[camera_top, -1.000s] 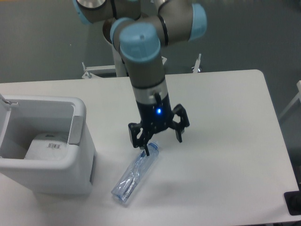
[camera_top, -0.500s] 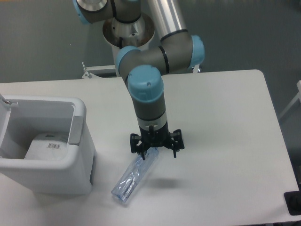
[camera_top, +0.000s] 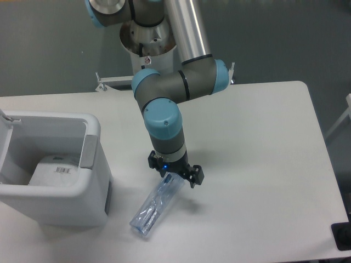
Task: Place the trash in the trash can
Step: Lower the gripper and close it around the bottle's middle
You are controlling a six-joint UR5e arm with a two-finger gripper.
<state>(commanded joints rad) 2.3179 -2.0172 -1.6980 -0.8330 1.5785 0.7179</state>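
Note:
A long clear bluish bottle lies on the white table, slanting from lower left to upper right. My gripper is still above the bottle's upper right end, open. The fingertips are in view above the bottle. The trash can, a white boxy bin with a grey panel, stands at the left just beside the bottle. Inside the trash can lies a flat white pouch with a black barcode label.
The bin's open lid sticks up at the far left. A black object sits at the table's lower right corner. Metal brackets stand behind the table's far edge near the arm's base.
The gripper has dropped lower and shifted slightly left over the bottle's upper end, and the wrist has turned. The bottle and the pouch have not moved.

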